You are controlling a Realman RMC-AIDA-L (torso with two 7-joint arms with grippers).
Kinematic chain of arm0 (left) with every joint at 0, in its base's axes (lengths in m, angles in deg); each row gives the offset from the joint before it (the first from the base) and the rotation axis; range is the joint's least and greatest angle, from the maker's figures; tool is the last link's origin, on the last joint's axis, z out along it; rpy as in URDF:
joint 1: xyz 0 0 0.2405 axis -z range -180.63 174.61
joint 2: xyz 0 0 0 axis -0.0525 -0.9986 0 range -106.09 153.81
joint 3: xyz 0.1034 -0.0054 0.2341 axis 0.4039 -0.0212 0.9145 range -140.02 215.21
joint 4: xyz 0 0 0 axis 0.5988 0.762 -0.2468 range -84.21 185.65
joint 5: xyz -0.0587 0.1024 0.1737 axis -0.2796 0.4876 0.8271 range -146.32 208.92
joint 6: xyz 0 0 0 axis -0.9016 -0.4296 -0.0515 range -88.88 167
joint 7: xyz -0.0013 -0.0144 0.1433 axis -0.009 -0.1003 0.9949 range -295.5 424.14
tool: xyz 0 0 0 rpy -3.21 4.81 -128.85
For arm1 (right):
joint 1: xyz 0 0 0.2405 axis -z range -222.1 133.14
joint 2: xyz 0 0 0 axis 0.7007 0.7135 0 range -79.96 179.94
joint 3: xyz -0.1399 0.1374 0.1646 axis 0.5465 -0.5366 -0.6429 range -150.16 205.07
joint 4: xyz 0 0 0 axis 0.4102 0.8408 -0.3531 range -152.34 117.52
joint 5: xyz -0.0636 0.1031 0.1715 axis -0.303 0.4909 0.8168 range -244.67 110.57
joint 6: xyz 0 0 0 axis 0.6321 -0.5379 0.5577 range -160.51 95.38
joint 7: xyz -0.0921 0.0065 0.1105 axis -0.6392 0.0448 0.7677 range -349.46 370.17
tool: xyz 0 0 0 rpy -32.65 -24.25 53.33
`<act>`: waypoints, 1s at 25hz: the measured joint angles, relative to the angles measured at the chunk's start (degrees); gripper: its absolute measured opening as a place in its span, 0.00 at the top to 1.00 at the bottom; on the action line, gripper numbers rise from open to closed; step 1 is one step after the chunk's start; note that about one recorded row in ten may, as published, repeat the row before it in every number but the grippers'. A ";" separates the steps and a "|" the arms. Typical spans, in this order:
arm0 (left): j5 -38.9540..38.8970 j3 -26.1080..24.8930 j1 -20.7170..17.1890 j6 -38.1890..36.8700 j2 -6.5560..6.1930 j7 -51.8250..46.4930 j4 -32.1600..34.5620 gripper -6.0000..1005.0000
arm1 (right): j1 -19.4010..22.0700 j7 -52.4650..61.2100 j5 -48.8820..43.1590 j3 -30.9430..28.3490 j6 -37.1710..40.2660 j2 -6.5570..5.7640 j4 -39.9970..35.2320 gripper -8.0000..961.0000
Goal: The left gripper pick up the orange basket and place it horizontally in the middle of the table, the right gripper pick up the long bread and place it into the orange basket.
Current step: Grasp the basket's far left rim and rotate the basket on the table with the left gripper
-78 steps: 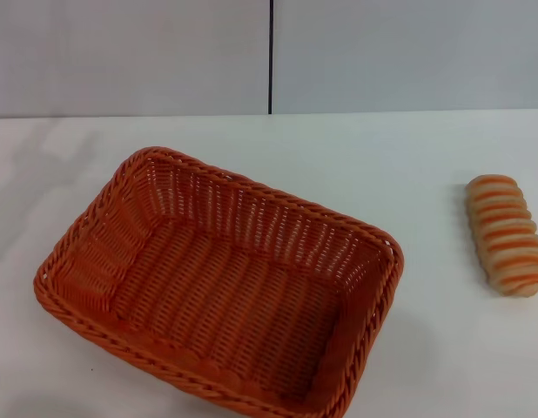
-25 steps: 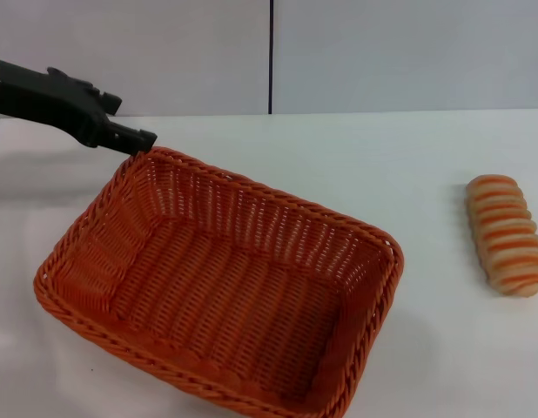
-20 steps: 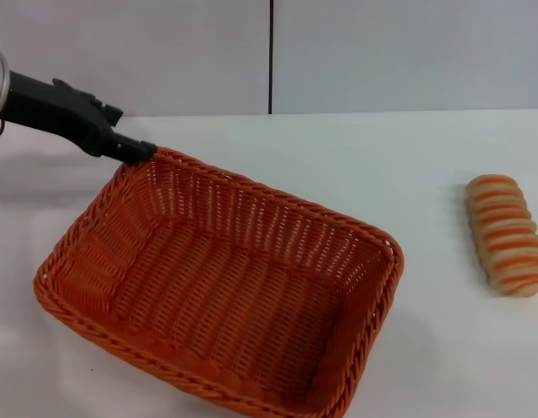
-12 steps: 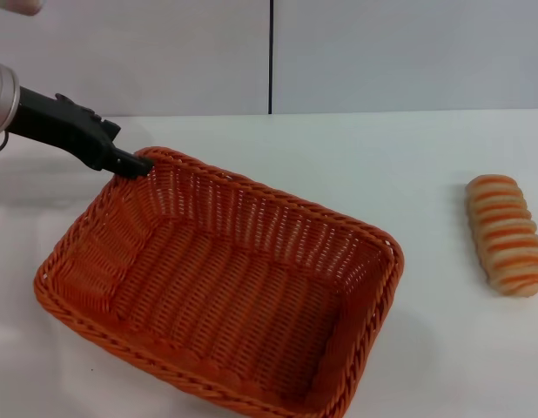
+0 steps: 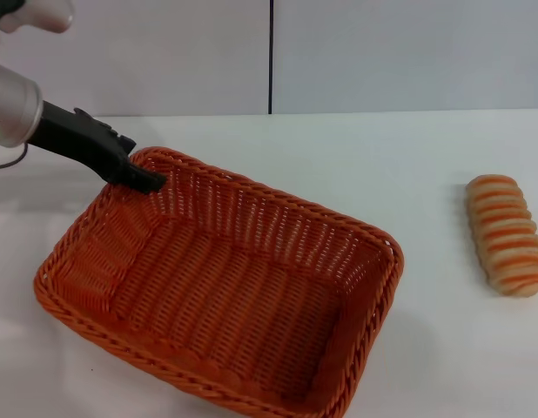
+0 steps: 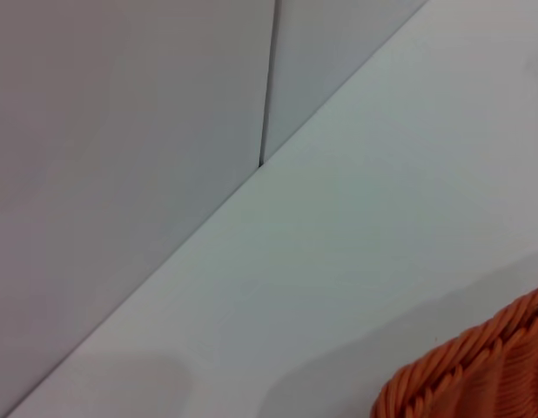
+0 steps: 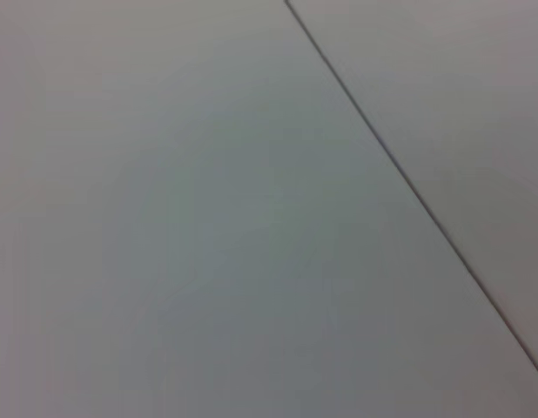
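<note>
The orange basket (image 5: 225, 279) lies at an angle on the white table (image 5: 382, 165), filling the left and centre of the head view. My left gripper (image 5: 147, 181) reaches in from the upper left, its black tip down at the basket's far left corner, just inside the braided rim. The basket's rim (image 6: 478, 366) shows at one corner of the left wrist view. The long bread (image 5: 506, 233), cream with orange stripes, lies alone at the right side of the table. My right gripper does not show in any view.
A pale grey wall (image 5: 408, 52) with a dark vertical seam (image 5: 271, 57) runs along the table's far edge. The right wrist view shows only plain grey surface with one dark line (image 7: 408, 187). Bare tabletop lies between basket and bread.
My left arm came in from the upper left and its tip has dropped from above the basket's far corner rim to just inside it. Basket and bread have not moved.
</note>
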 joint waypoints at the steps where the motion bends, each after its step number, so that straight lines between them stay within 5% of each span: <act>1: 0.00 0.25 0.08 0.33 0.05 -0.03 -0.30 0.19 | 0.00 0.00 0.00 0.00 0.00 0.00 0.00 0.34; 20: 0.69 2.10 1.70 3.04 0.22 -0.25 -4.16 0.19 | 0.03 0.61 0.20 -0.21 0.03 -0.09 0.02 0.34; 25: 0.69 3.70 1.72 3.51 0.20 -0.68 -4.17 0.26 | -0.05 0.66 0.26 -0.28 0.03 -0.09 0.01 0.34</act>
